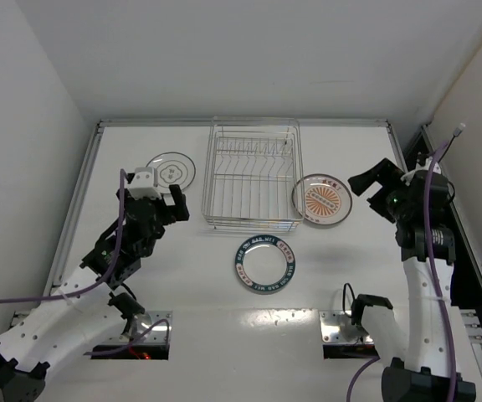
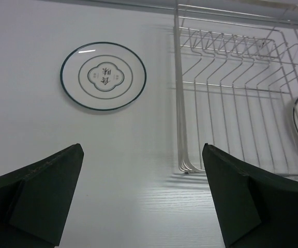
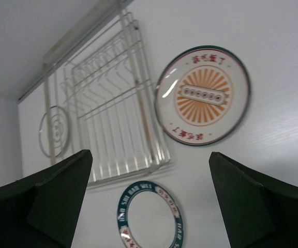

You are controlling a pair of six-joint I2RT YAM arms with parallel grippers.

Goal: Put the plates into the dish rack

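The silver wire dish rack (image 1: 253, 173) stands at the table's middle back with nothing in its slots; it shows in the left wrist view (image 2: 232, 93) and right wrist view (image 3: 107, 113). The thin-rimmed white plate (image 1: 171, 173) (image 2: 103, 76) lies flat left of it. The orange sunburst plate (image 1: 321, 199) (image 3: 203, 95) lies flat at its right. The teal lettered-rim plate (image 1: 264, 264) (image 3: 150, 217) lies in front. My left gripper (image 1: 171, 204) (image 2: 143, 196) is open and empty near the rack's front left corner. My right gripper (image 1: 373, 189) (image 3: 150, 199) is open and empty, raised right of the sunburst plate.
White walls enclose the table on three sides. A metal rail (image 1: 241, 122) runs along the back edge. Purple cables (image 1: 122, 218) hang along both arms. The arm bases and mounting plates (image 1: 346, 327) sit at the near edge.
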